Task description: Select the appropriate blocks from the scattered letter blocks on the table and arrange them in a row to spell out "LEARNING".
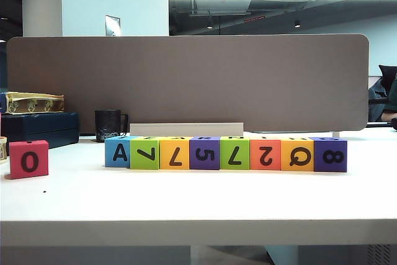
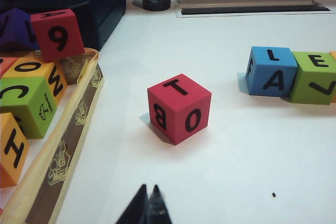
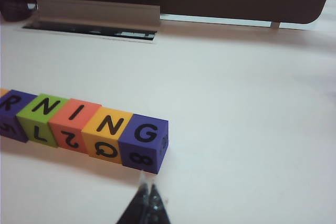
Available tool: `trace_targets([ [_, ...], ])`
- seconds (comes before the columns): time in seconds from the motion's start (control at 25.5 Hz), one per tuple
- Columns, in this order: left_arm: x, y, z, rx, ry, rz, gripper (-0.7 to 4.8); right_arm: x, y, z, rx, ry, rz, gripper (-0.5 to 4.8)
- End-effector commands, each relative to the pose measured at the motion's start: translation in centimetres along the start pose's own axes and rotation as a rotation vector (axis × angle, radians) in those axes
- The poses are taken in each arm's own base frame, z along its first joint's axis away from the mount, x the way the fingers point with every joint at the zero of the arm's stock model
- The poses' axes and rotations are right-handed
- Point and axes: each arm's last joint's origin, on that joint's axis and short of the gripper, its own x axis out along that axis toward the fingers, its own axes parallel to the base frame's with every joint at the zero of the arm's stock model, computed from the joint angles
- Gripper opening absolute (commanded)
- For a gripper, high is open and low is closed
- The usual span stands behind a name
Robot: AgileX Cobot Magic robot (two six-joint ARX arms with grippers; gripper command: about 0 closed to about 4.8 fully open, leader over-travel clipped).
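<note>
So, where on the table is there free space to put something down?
The table is bare in front of the row of eight blocks, and between the blue block and the lone red block. Behind the row it is bare too, up to the black cup and divider panel. Both grippers, left gripper and right gripper, are shut.

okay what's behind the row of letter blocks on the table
Behind the row of blocks lies a pale flat strip, with a dark mug beside it and the grey-brown divider panel beyond. The panel hides whatever is behind it.
</note>
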Motion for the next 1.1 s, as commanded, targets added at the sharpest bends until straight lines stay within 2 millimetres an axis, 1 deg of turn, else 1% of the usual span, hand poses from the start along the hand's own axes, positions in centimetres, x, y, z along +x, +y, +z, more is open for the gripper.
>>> trace_targets([
  [0.04,0.0,0.0,0.0,-0.004,0.004,-0.004,-0.05,-0.6,0.1,-1.3,0.038,-0.05,-0.003,-0.01],
  [0.24,0.0,0.0,0.0,-0.004,0.004,-0.004,-0.05,-1.1,0.1,-3.1,0.043,-0.075,-0.013,-0.01],
  [0.47,0.0,0.0,0.0,-0.004,0.004,-0.004,-0.05,-1.6,-0.2,-4.5,0.074,-0.113,-0.114,-0.01],
  [0.71,0.0,0.0,0.0,-0.004,0.004,-0.004,-0.05,-1.9,-0.3,-6.1,0.095,-0.145,-0.134,-0.01],
  [0.94,0.0,0.0,0.0,-0.004,0.004,-0.004,-0.05,-2.1,-0.5,-7.0,0.098,-0.087,-0.163,-0.01],
  [1.1,0.0,0.0,0.0,-0.004,0.004,-0.004,-0.05,-2.3,-0.5,-8.1,0.106,0.007,-0.172,-0.01],
])
